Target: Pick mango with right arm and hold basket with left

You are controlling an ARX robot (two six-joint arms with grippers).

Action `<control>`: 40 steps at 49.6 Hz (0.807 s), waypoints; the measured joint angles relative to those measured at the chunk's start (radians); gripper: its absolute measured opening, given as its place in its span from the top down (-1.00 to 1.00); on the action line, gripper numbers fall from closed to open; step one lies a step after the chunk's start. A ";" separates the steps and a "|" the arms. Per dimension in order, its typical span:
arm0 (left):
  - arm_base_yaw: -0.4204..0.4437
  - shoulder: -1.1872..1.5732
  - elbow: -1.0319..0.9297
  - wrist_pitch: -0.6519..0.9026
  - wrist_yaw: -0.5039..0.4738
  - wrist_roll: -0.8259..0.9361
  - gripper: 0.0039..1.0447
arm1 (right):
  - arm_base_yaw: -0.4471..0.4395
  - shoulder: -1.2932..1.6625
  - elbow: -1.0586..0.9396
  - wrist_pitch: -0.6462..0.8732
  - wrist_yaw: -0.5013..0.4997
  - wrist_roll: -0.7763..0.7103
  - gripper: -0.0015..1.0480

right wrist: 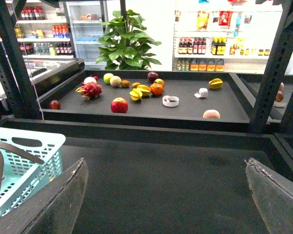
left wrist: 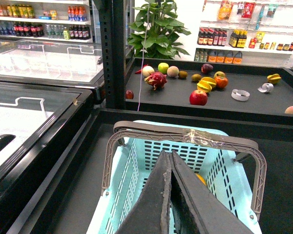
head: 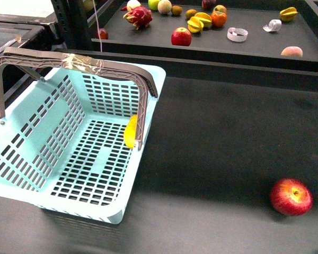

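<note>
Basket (head: 69, 153) sits on the near table (head: 228, 137), both grey-brown handles (head: 69, 61) swung up and meeting over its middle. We read the yellow shape (head: 130, 130) on the basket floor, half hidden behind the handle's far post, as the mango; the left wrist view shows an orange-yellow sliver (left wrist: 200, 179) at the same spot. We cannot confirm its full outline.

Left tool (left wrist: 171, 195): fingers pressed together, nothing between them, hovering on the near side of the basket, short of the handles. Right tool (right wrist: 166, 195): fingers spread wide, empty, over bare table on the side of the basket away from the freezers (left wrist: 34, 107).

A red apple (head: 291, 196) lies well clear of the basket; not our target. More fruit lies on the shelf (head: 212, 37) beyond the basket.

Our judgement for the step: the left tool must part its fingers before closing on the handles at their taped joint (head: 82, 63). The right tool should descend inside the basket beside the handle post, avoiding a snag there.
</note>
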 joint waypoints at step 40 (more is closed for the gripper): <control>0.000 -0.402 0.000 -0.420 0.001 0.003 0.93 | 0.000 0.000 0.000 0.000 0.000 0.000 -0.84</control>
